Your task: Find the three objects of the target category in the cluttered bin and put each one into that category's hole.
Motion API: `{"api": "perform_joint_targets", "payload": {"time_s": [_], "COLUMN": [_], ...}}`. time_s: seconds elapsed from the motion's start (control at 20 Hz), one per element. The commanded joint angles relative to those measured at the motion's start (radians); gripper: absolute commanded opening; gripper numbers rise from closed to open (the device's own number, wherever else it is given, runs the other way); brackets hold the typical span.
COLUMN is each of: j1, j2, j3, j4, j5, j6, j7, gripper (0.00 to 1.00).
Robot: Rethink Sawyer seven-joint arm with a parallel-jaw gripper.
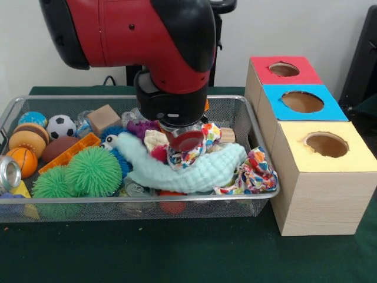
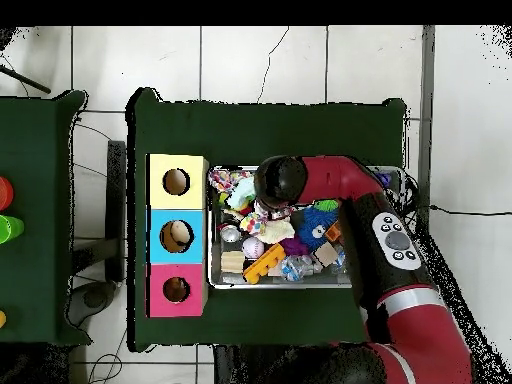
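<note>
1. Three holes waited in the sorting box [image 1: 318, 177] beside the wire bin [image 1: 268, 194]: red [image 1: 284, 69] farthest from the camera in the front view, blue [image 1: 302, 101] in the middle, yellow [image 1: 326, 144] nearest. Nothing marked which category was the target, so I could not tell which three objects were wanted
2. Risk, as I judged it: the arm's head [image 1: 177, 100] was pressed low into the middle of the pile, and the things there overlapped. A patterned cloth [image 1: 188, 154] lay directly under it, against a pale mint plush [image 1: 194, 171] and a second patterned cloth [image 1: 254, 172] at the bin's box-side end. A pinch there could have caught fabric with the wanted item, dragged a neighbour out, or lifted the wrong thing altogether
3. Loose round pieces, such as the green spiky ball [image 1: 93, 171] and the small football [image 1: 61, 125], could have rolled and reshuffled the pile if it was disturbed
4. Fingers: hidden in both views by the arm's body and the clutter; I could not tell whether they were released, clenched or grasping anything
</note>
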Motion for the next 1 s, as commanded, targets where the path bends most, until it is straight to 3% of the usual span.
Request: {"api": "perform_joint_targets", "payload": {"time_s": [0.05,0.35,1.0], "j1": [-0.040,-0.082,-0.148], "j2": [0.088,0.154,0.208], "j3": [0.023,0.046,0.101], "j4": [-0.066,-0.109,-0.155], "j5": [-0.106,-0.157,-0.171], "j6": [-0.052,-0.116,-0.098], "j7": [-0.094,-0.147,-0.229], "gripper": [0.00,0.00,0.00]}}
